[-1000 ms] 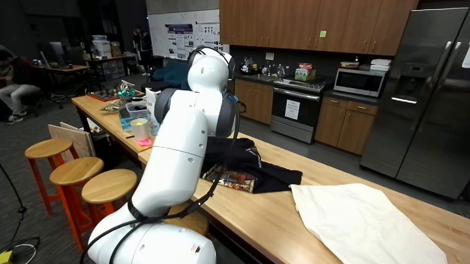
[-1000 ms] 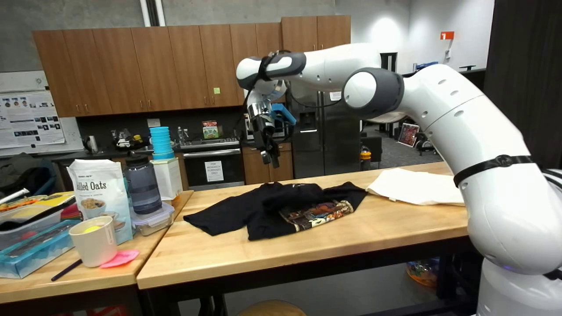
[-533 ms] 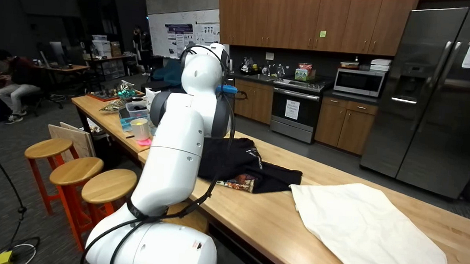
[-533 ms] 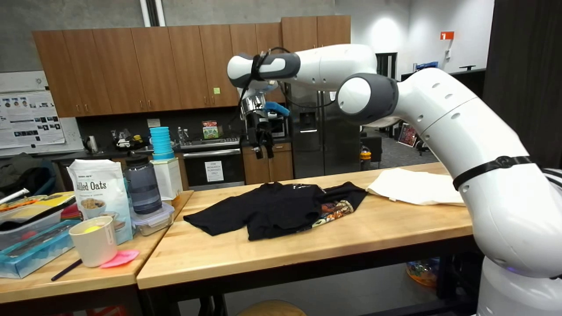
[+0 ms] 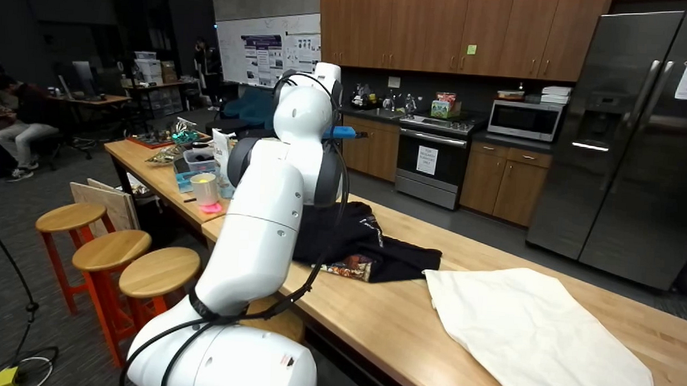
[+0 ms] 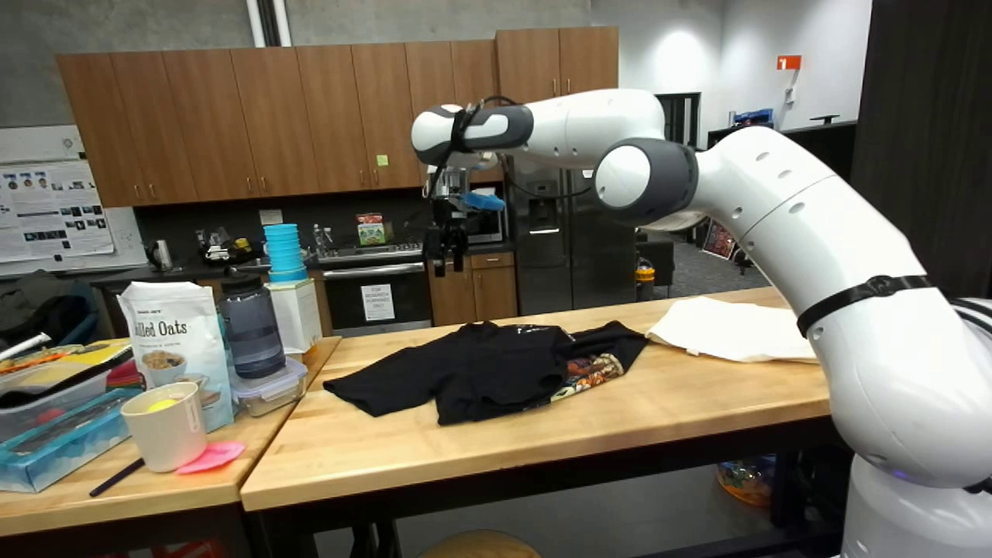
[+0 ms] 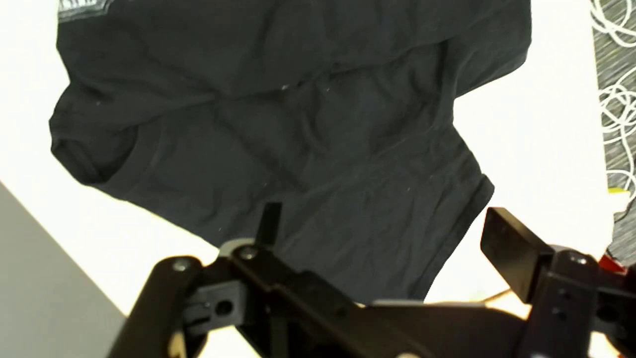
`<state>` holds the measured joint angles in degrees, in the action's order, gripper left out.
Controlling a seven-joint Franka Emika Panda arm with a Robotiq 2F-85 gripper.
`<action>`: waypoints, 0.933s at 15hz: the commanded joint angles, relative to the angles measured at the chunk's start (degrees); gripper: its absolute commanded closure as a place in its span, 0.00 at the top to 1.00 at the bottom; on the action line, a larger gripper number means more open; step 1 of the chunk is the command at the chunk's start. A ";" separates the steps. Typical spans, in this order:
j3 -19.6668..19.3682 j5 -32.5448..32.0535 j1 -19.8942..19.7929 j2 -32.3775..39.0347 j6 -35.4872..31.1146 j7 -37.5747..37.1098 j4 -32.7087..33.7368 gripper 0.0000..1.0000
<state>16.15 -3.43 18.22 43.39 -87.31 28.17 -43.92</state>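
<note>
well to the left of the gripper [image 6: 448,263] in an exterior view, a pale mug [image 6: 165,430] and a white bag of rolled oats [image 6: 182,349] stand upright on an adjoining bench [image 6: 232,469], with a dark bottle [image 6: 254,333] just beside the bag. next is the gripper itself, pointing down in midair, released and holding nothing; in the wrist view its fingers [image 7: 514,251] stand wide apart. below it, not touching it, a black shirt [image 6: 492,372] lies rumpled on a wooden bench [image 6: 364,443], reaching out to either side of the gripper. part of the shirt's colorful print [image 6: 590,374] shows lower and to the gripper's right. farther right of the gripper, a cream cloth [image 6: 728,331] lies spread out, its edge close to the shirt's. at the far right rises the white robot arm [image 6: 837,240], bending over toward the gripper.
</note>
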 commanded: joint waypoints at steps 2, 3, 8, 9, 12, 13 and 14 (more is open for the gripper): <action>1.33 0.89 -1.76 -2.87 -7.06 5.60 -3.36 1.00; 1.10 0.18 -1.86 -3.95 -7.94 6.55 -4.03 1.00; -3.80 -3.39 -5.49 -10.70 -12.34 -0.15 -6.53 1.00; -4.72 -3.10 -6.80 -11.93 -12.39 -1.57 -7.05 1.00; -7.76 -3.05 -11.46 -16.19 -12.78 -4.94 -11.29 1.00; -8.80 -2.69 -13.34 -17.42 -12.54 -6.04 -13.14 1.00; -9.75 -2.54 -14.81 -18.91 -12.73 -7.30 -15.80 1.00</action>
<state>8.64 -6.34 7.10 30.37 -98.47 24.47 -50.53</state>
